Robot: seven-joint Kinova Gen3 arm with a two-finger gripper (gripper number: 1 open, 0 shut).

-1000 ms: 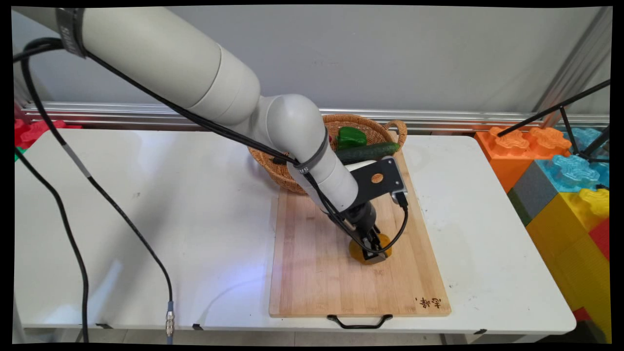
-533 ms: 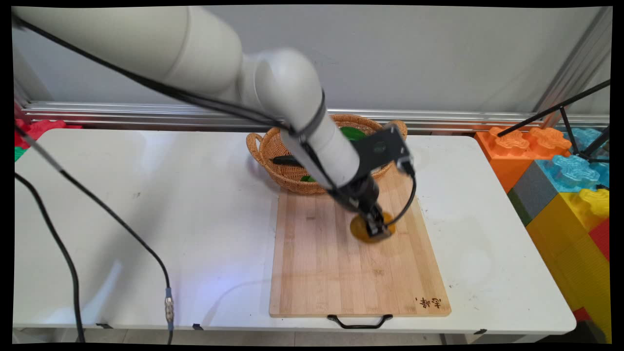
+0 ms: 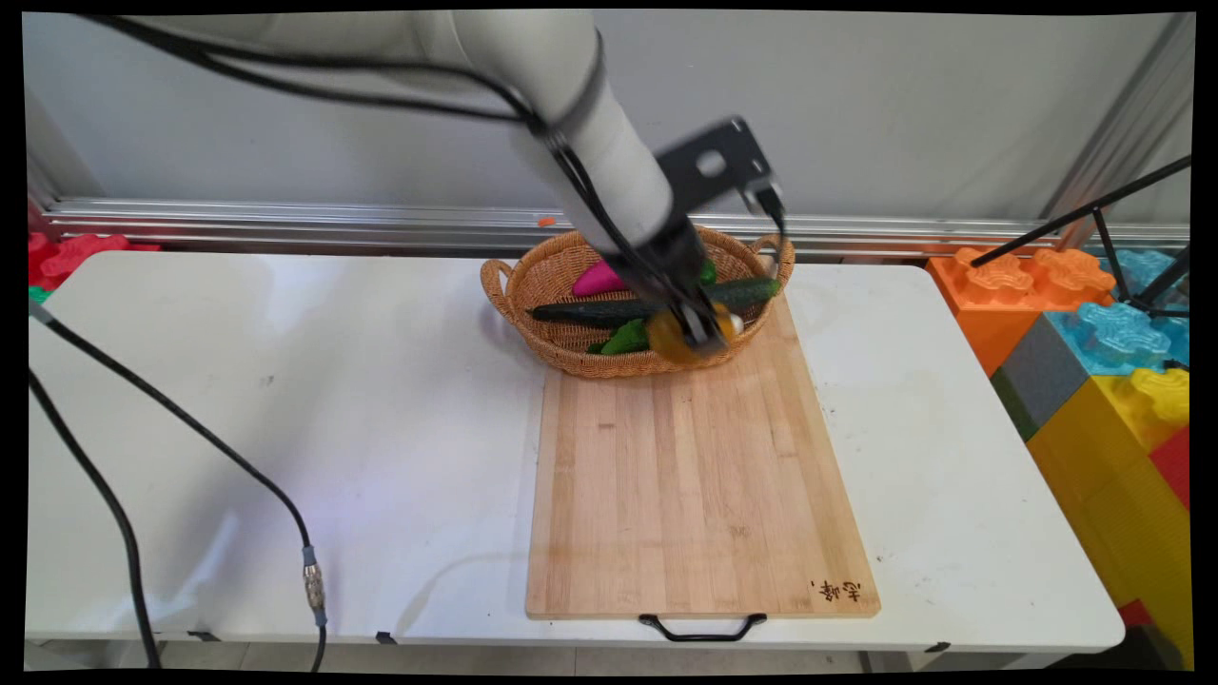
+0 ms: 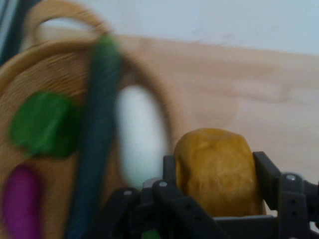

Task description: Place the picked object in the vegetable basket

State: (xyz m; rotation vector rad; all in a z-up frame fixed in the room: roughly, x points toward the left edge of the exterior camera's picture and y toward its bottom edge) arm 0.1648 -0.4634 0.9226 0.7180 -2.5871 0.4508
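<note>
Starting at your 9 o'clock in the main view: bare white table (image 3: 285, 400), w/ black cables (image 3: 190, 428) draped across it down to the near edge.

Moving right, the wicker basket (image 3: 561, 338) sits at the table's 12 o'clock side, resting on the far end of the wooden cutting board (image 3: 695, 495). In the basket you've got a magenta veg (image 3: 598, 280) at approx 10 o'clock, a long dark cucumber (image 3: 590, 310) lying across the middle w/ its tip out over the 3 o'clock rim, and a green pepper (image 3: 626, 337) at approx 6 o'clock. Hand view also shows a white item (image 4: 142, 134) in there beside the cucumber (image 4: 97, 129); can't tell what it is.

Gripper (image 3: 699, 328) hangs over the basket's near-right rim, approx 4 o'clock of the basket centre, clear of the board. Jaws are clamped on a yellow-orange rounded item (image 3: 671, 341); hand view shows it (image 4: 217, 172) squeezed between the two fingers (image 4: 266, 174), filling the gap. It's held up in the air, not resting on anything you can see.

Board runs from the basket toward 6 o'clock, black handle (image 3: 702, 628) at its near end, a burnt-in mark at its near-right corner.

Far right, 3 o'clock off the table: stacked big toy blocks (image 3: 1094, 342), orange, blue, yellow, and a black tripod leg (image 3: 1075, 219) slanting over them.
</note>
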